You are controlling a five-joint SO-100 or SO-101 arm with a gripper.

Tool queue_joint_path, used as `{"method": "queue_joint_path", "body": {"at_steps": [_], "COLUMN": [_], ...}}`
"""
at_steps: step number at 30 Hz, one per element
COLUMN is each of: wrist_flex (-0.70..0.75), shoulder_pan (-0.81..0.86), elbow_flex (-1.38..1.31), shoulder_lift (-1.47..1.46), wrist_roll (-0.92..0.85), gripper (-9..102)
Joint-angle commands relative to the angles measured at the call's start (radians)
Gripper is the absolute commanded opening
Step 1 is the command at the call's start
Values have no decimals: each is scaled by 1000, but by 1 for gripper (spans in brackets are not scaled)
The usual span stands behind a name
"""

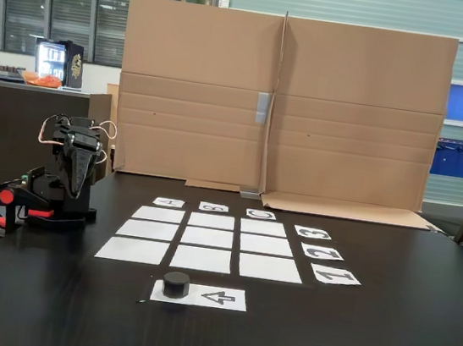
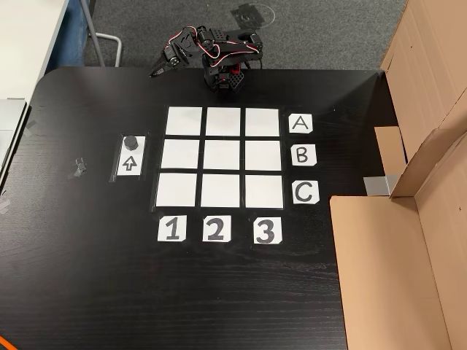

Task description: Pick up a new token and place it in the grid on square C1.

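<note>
The token, a short black cylinder, stands on one end of a white paper strip printed with an arrow. The grid of nine white squares lies beyond it, with nothing on any cell. Square C1 is the near right corner in the fixed view and the bottom left corner in the other view. My gripper rests folded by the arm's base, off the grid's A side. It looks shut and empty, far from the token.
Labels A, B, C and 1, 2, 3 edge the grid. A tall cardboard wall stands behind the grid in the fixed view. A scrap of tape lies on the black table.
</note>
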Motion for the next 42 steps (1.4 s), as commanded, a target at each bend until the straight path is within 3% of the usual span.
{"method": "queue_joint_path", "body": {"at_steps": [1,18,24,42], "wrist_flex": [-17,-17,-129,-273], "shoulder_pan": [-2,15,34,8], "elbow_flex": [-3,-11,-14,-3], "shoulder_lift": [6,6,6,3], "wrist_roll": [-5,-189,-291,-696], "gripper": [0,1,1,20]}}
